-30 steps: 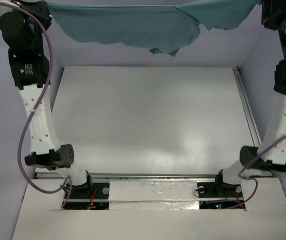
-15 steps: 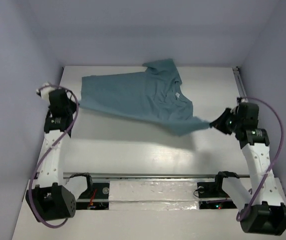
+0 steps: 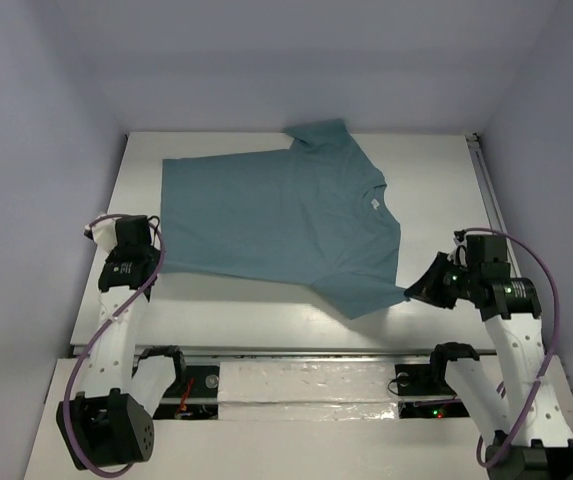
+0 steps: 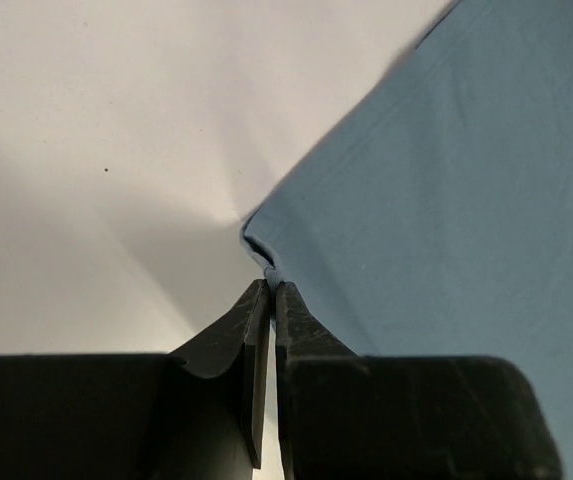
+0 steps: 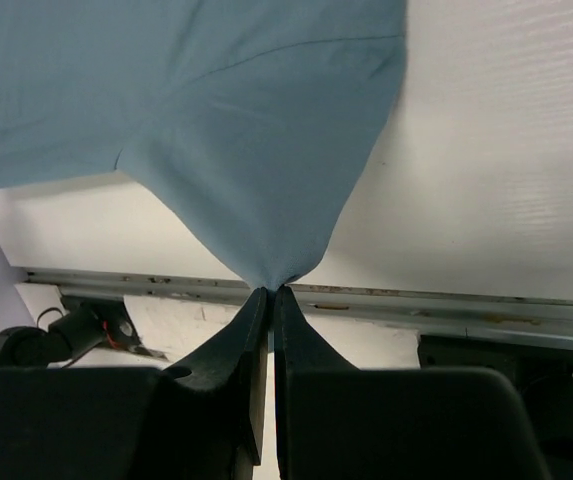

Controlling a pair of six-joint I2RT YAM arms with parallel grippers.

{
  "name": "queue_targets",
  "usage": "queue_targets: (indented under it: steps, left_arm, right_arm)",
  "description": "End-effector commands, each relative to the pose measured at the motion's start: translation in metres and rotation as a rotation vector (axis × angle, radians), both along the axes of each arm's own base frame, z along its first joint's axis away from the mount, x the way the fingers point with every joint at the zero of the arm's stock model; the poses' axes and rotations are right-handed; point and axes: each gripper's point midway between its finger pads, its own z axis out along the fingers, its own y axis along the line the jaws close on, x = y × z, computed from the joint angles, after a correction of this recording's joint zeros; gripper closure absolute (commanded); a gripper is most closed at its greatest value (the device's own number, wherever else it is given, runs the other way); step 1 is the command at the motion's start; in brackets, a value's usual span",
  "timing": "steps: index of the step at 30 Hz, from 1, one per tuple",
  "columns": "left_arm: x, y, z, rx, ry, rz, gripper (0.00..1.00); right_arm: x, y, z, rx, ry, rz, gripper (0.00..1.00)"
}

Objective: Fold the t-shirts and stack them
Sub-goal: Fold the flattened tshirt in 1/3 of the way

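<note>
Cloth is pinched in both of my grippers. My left gripper (image 4: 271, 287) has its fingers pressed together on the near hem corner of the t-shirt (image 3: 286, 215), with only a thin fold of fabric between the tips. My right gripper (image 5: 270, 292) is closed just as tightly on the tip of the near sleeve (image 3: 366, 290), and the fabric fans out from that pinch in a taut cone.

The t-shirt lies spread across the middle and far part of the table (image 3: 446, 200). It is plain teal-blue, with its hem toward my left side and its collar (image 3: 374, 192) toward my right. The far sleeve (image 3: 321, 132) reaches the table's back edge. The body looks mostly flat, and the near edge running between my two grips casts a shadow on the white surface.

Both my arms reach low over the table, the left one at its left edge and the right one near its right edge. A metal rail (image 5: 416, 300) along the table's near edge shows just beyond my right fingertips.
</note>
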Motion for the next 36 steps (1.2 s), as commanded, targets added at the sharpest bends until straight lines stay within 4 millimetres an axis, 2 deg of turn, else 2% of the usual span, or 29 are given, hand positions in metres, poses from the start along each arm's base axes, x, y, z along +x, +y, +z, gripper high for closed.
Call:
queue_targets:
  steps: [1, 2, 3, 5, 6, 7, 9, 10, 12, 13, 14, 15, 16, 17, 18, 19, 20, 21, 24, 25, 26, 27, 28, 30, 31, 33, 34, 35, 36]
  left_arm:
    - [0.009, 0.013, 0.019, 0.056, -0.055, 0.057, 1.0]
    - [0.015, 0.013, 0.023, 0.058, -0.066, 0.051, 1.0]
    - [0.025, 0.013, 0.031, 0.059, -0.086, 0.049, 1.0]
    - [0.036, 0.013, 0.036, 0.056, -0.103, 0.041, 1.0]
    - [0.045, 0.014, 0.036, 0.057, -0.107, 0.038, 1.0]
    - [0.049, 0.013, 0.036, 0.054, -0.106, 0.032, 1.0]
    - [0.06, 0.013, 0.031, 0.047, -0.097, 0.027, 1.0]
    - [0.064, 0.012, 0.029, 0.04, -0.099, 0.024, 1.0]
    - [0.072, 0.011, 0.019, 0.035, -0.074, 0.018, 1.0]
    - [0.077, 0.012, 0.018, 0.036, -0.081, 0.016, 1.0]
    - [0.081, 0.012, 0.015, 0.038, -0.074, 0.011, 1.0]
    - [0.087, 0.012, 0.007, 0.037, -0.053, 0.01, 1.0]
    - [0.089, 0.013, 0.004, 0.038, -0.044, 0.01, 1.0]
    - [0.093, 0.013, 0.001, 0.039, -0.035, 0.008, 1.0]
    - [0.098, 0.014, -0.005, 0.04, -0.02, 0.008, 1.0]
    - [0.101, 0.014, -0.007, 0.041, -0.016, 0.006, 1.0]
    - [0.104, 0.015, -0.01, 0.043, -0.011, 0.008, 1.0]
    - [0.109, 0.016, -0.013, 0.046, -0.005, 0.007, 1.0]
    - [0.119, 0.017, -0.022, 0.046, 0.018, 0.009, 1.0]
    - [0.121, 0.018, -0.024, 0.047, 0.022, 0.008, 1.0]
    - [0.124, 0.018, -0.028, 0.045, 0.029, 0.007, 1.0]
    - [0.126, 0.018, -0.039, 0.041, 0.058, 0.005, 1.0]
    - [0.131, 0.017, -0.04, 0.037, 0.054, -0.001, 1.0]
    - [0.136, 0.018, -0.052, 0.038, 0.087, 0.0, 1.0]
    - [0.138, 0.019, -0.056, 0.042, 0.094, 0.002, 1.0]
    - [0.141, 0.02, -0.07, 0.046, 0.132, -0.005, 1.0]
    - [0.145, 0.02, -0.07, 0.047, 0.135, -0.008, 0.97]
    - [0.145, 0.021, -0.072, 0.05, 0.152, -0.012, 0.91]
    - [0.147, 0.025, -0.072, 0.051, 0.163, -0.006, 0.64]
  right_arm:
    - [0.028, 0.002, 0.02, 0.006, -0.06, 0.001, 1.0]
    - [0.042, -0.001, 0.029, -0.006, -0.097, -0.008, 1.0]
    - [0.057, -0.004, 0.026, -0.025, -0.081, -0.021, 1.0]
    - [0.086, -0.006, 0.034, -0.042, -0.128, -0.015, 1.0]
    - [0.1, -0.007, 0.044, -0.044, -0.155, -0.013, 1.0]
    - [0.119, -0.008, 0.038, -0.054, -0.138, -0.012, 1.0]
    - [0.145, -0.012, 0.046, -0.078, -0.175, -0.022, 1.0]
    - [0.163, -0.014, 0.035, -0.089, -0.154, -0.019, 1.0]
    - [0.181, -0.011, 0.031, -0.101, -0.143, 0.008, 1.0]
    - [0.198, -0.011, 0.04, -0.12, -0.176, 0.009, 1.0]
    - [0.211, -0.01, 0.026, -0.121, -0.14, 0.016, 1.0]
    - [0.22, -0.006, 0.025, -0.127, -0.138, 0.027, 1.0]
    - [0.236, -0.008, 0.036, -0.138, -0.17, 0.022, 1.0]
    - [0.246, -0.008, 0.034, -0.143, -0.171, 0.022, 1.0]
    - [0.258, -0.008, 0.019, -0.147, -0.132, 0.028, 1.0]
    - [0.276, -0.006, 0.016, -0.161, -0.129, 0.037, 1.0]
    - [0.282, -0.007, 0.028, -0.171, -0.159, 0.033, 1.0]
    - [0.293, -0.008, 0.013, -0.177, -0.126, 0.036, 1.0]
    - [0.324, -0.009, 0.023, -0.19, -0.167, 0.023, 1.0]
    - [0.331, -0.005, 0.007, -0.192, -0.135, 0.034, 1.0]
    - [0.339, -0.005, 0.003, -0.196, -0.131, 0.032, 1.0]
    - [0.351, -0.005, 0.01, -0.197, -0.154, 0.03, 1.0]
    - [0.359, -0.005, -0.011, -0.201, -0.117, 0.032, 1.0]
    - [0.375, -0.005, -0.012, -0.202, -0.137, 0.022, 1.0]
    - [0.382, -0.004, -0.026, -0.197, -0.121, 0.023, 1.0]
    - [0.395, 0.003, -0.027, -0.192, -0.143, 0.031, 1.0]
    - [0.405, 0.001, -0.019, -0.2, -0.173, 0.02, 0.97]
    - [0.408, 0.001, -0.027, -0.202, -0.159, 0.025, 0.73]
    - [0.41, 0.004, -0.024, -0.189, -0.168, 0.033, 0.61]
